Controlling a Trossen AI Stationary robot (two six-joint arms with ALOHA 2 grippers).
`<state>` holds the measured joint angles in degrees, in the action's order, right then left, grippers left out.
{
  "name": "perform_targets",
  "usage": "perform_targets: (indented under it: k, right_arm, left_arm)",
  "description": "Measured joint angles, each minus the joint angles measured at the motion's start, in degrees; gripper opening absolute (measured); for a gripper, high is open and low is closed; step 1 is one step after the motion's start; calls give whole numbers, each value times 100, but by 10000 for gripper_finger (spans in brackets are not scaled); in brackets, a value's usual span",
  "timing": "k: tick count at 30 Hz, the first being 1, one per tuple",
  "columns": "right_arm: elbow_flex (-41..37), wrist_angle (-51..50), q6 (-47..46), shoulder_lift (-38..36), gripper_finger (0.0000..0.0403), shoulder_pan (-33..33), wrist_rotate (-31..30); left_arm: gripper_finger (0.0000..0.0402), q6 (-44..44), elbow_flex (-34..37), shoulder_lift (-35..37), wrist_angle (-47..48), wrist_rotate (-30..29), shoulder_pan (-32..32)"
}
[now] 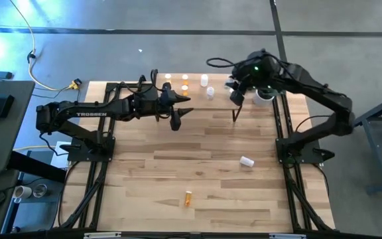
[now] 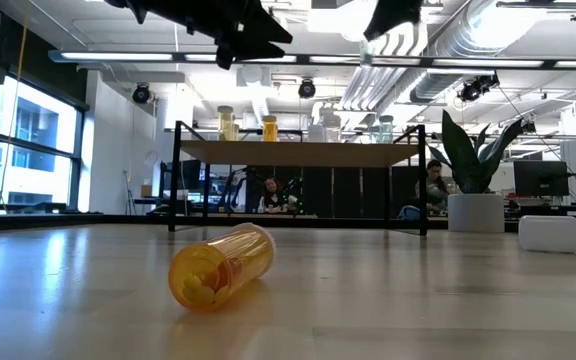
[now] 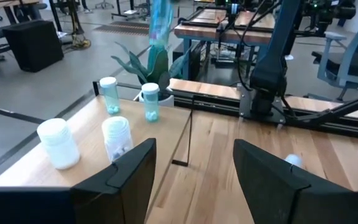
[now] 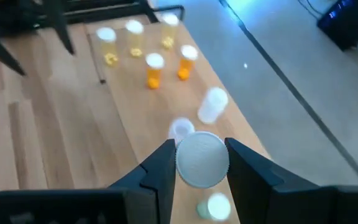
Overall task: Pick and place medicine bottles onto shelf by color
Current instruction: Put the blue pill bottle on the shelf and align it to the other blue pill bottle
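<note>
Step in hand: placing, judged from the load carried over the shelf (image 1: 221,99).

Left gripper (image 3: 191,180): jaws apart and empty, arm stretched level above the shelf's left part. Ahead of its jaws stand two white bottles (image 3: 58,143) and two clear greenish bottles (image 3: 151,101) on the board.

Right gripper (image 4: 197,165): jaws narrowed on a white-capped bottle (image 4: 199,158), held cap-up between the fingers; arm folded high over the shelf's right end. Beyond its jaws stand yellow and orange bottles (image 4: 154,68); nearer, white ones, somewhat blurred.

Loose stock: an orange bottle (image 2: 220,267) and a white bottle (image 1: 246,161) lie on the table, well apart from both jaws.

Next move calls for lowering the held bottle upright beside the greenish group, probably, then releasing.
</note>
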<state>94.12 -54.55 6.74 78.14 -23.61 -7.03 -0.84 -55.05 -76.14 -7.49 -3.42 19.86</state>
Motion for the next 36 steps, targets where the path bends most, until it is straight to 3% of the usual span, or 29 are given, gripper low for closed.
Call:
perform_targets:
  k: [6, 11, 24, 36]
  right_arm:
    - [-1334, 891, -424, -830, 113, -232, 0]
    - [-1811, 1229, -657, -1124, 113, -330, 3]
    - [-2194, 1238, -933, -1074, 113, -329, 243]
    - [-2194, 1411, -792, -677, 113, 100, 139]
  left_arm:
    - [202, 0, 0, 0, -2, -26, 1]
    - [202, 1, 0, 0, -2, -27, 1]
    - [202, 2, 0, -2, -2, -26, 0]
    - [202, 2, 2, -4, -2, -26, 0]
